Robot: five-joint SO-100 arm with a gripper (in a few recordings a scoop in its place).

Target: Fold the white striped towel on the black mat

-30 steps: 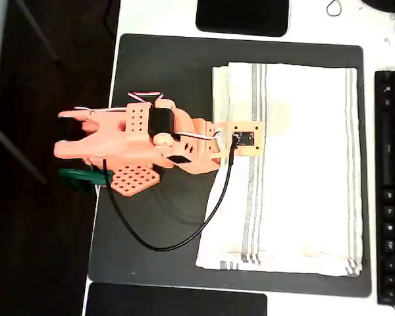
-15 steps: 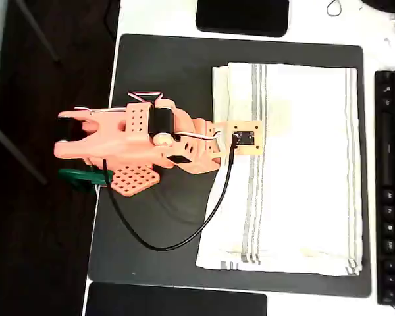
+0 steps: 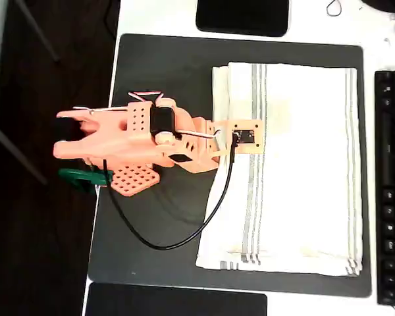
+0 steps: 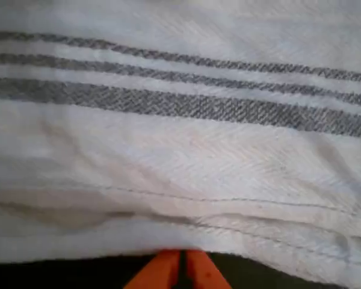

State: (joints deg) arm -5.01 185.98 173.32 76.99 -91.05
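Observation:
The white striped towel (image 3: 303, 164) lies flat on the right half of the black mat (image 3: 164, 72), with a narrow under-layer showing along its left side. My orange arm (image 3: 138, 141) reaches in from the left, its wrist over the towel's left edge. In the wrist view the towel (image 4: 180, 150) is very close, grey stripes running across. My gripper (image 4: 180, 271) sits at the towel's near hem, over the dark mat (image 4: 60, 274). The orange fingertips (image 4: 159, 274) stand together with a hairline dark gap, and no cloth shows between them.
A black keyboard (image 3: 392, 184) lies along the right edge. Glossy black rectangles sit above (image 3: 242, 16) and below (image 3: 178, 301) the mat. A black cable (image 3: 164, 240) loops over the mat's left part. A green clamp (image 3: 79, 176) marks the table's left edge.
The arm's wrist has shifted a few pixels up and slightly right. The towel lies as before.

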